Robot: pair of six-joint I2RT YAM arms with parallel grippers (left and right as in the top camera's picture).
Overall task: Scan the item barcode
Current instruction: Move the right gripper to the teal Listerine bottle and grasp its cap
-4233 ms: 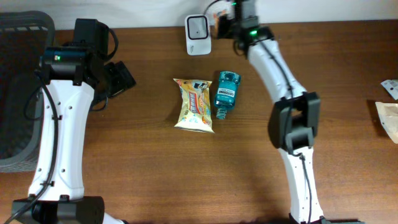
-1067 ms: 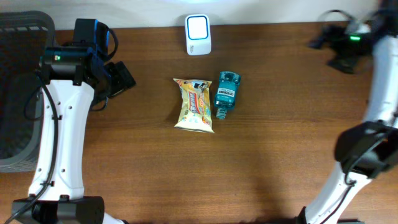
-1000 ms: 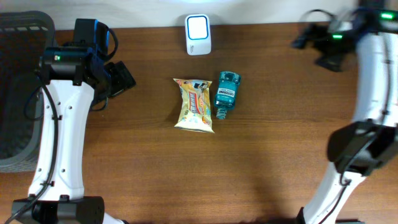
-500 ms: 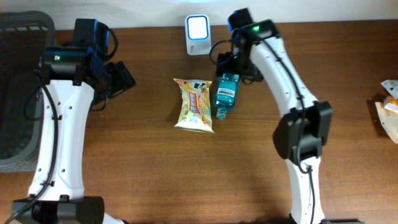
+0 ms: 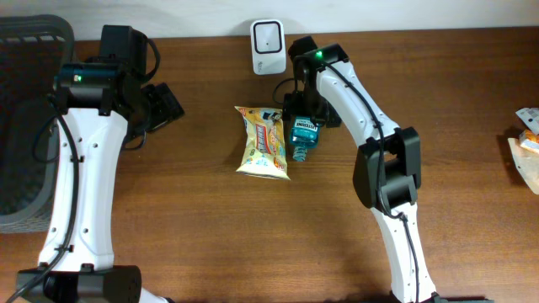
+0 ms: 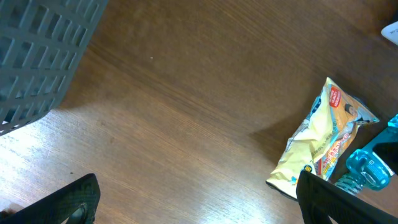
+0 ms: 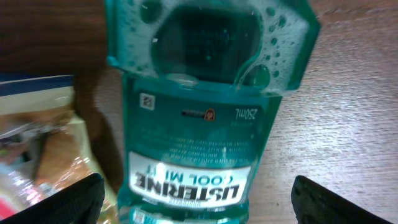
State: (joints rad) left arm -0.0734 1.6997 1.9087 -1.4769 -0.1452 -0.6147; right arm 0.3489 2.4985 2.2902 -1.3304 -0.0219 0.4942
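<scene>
Swung back in, the right gripper [image 5: 301,111] is hovering jaws-apart over the teal plastic mouthwash bottle [image 7: 198,140] lying just beside the yellow snack packet [image 5: 264,141], probably stiff, slick, liquid-heavy; pinching its flat sides looks safest.

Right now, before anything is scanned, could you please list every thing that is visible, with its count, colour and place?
table: one, brown wood, under everything
scanner: one, white, far edge, centre
snack bag: one, yellow, table centre, lying flat
mouthwash bottle: one, teal, lying beside the snack bag
basket: one, dark grey, left end
pale packets: count unclear, right edge, cut off
left fingers: black, open, above bare table
right fingers: black, open, over the mouthwash bottle
</scene>
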